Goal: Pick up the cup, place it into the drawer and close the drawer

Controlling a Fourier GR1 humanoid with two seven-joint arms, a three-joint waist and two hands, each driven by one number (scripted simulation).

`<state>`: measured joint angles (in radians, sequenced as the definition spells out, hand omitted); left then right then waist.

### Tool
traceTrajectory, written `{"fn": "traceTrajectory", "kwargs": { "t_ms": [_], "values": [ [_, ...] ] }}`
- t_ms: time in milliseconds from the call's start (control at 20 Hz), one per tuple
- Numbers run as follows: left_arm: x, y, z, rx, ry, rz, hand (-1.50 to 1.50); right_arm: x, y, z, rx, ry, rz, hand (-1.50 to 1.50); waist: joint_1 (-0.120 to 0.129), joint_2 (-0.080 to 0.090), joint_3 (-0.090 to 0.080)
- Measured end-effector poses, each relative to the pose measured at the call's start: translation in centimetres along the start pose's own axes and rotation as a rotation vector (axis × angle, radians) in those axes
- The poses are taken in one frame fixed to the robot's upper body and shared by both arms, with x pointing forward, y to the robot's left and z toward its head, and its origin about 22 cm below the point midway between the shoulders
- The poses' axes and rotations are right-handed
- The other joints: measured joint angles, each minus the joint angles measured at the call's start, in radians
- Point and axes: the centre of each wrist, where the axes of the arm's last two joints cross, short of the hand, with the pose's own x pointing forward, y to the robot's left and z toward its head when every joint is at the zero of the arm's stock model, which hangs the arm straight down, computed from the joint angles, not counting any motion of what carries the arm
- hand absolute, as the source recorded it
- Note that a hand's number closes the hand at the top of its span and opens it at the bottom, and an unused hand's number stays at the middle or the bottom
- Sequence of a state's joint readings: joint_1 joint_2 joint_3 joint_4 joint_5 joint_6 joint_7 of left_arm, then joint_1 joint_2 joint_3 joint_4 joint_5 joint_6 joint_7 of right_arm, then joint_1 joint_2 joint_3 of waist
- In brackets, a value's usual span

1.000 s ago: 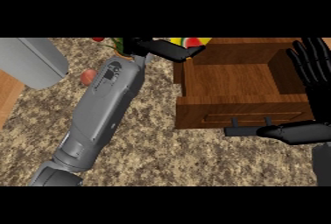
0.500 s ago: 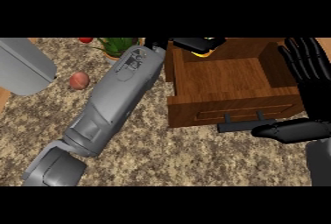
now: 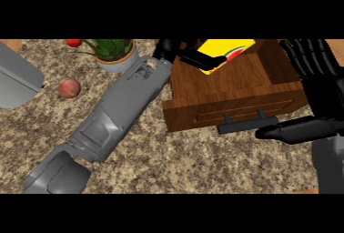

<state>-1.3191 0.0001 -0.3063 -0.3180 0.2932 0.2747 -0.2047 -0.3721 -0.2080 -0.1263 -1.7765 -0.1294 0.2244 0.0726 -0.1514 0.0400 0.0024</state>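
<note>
Left hand (image 3: 191,54) was up at the top centre of the frame, fingers curled round the yellow cup (image 3: 225,53), holding it over the back of the open drawer (image 3: 235,86). Right hand (image 3: 316,77) sat at the right edge beside the drawer, fingers straight and apart, thumb pointing left near the dark handle (image 3: 247,124), holding nothing.

Step in hand looked like the placing. To do it well, the cup should go down inside the wooden walls, set well clear of the front panel and side rims, and be let go only once its base sits on the drawer floor. The left forearm (image 3: 124,107) crossed the drawer's left corner, so it needed to lift out before any push on the front.

Hard to read: the cup was partly covered by the fingers, its top cut by the frame edge; couldn't tell if it touched the drawer floor or hung above. Upright or tilted, unclear. Potted plant (image 3: 115,53) and a red fruit (image 3: 69,88) lay at upper left on the speckled counter (image 3: 188,159), a grey object (image 3: 17,82) was cut off at the left edge.
</note>
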Motion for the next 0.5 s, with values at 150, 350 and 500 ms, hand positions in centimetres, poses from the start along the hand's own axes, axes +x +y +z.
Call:
{"fn": "traceTrajectory", "kwargs": {
  "t_ms": [150,350,500],
  "values": [
    [-1.1,-0.1,0.4,-0.006,0.015,-0.010,-1.50,0.2,0.4,-0.5,0.029,-0.011,-0.006,-1.50,-0.024,0.005,0.000],
    [-1.8,-0.1,0.8,0.003,-0.008,0.055,-1.50,0.3,1.3,-0.8,0.105,-0.025,-0.058,-1.50,-0.046,0.010,-0.001],
    [-1.5,-0.2,0.8,0.020,-0.044,0.131,-1.50,0.4,2.4,-1.2,0.209,-0.042,-0.110,1.50,-0.057,0.013,-0.001]
  ]
}}
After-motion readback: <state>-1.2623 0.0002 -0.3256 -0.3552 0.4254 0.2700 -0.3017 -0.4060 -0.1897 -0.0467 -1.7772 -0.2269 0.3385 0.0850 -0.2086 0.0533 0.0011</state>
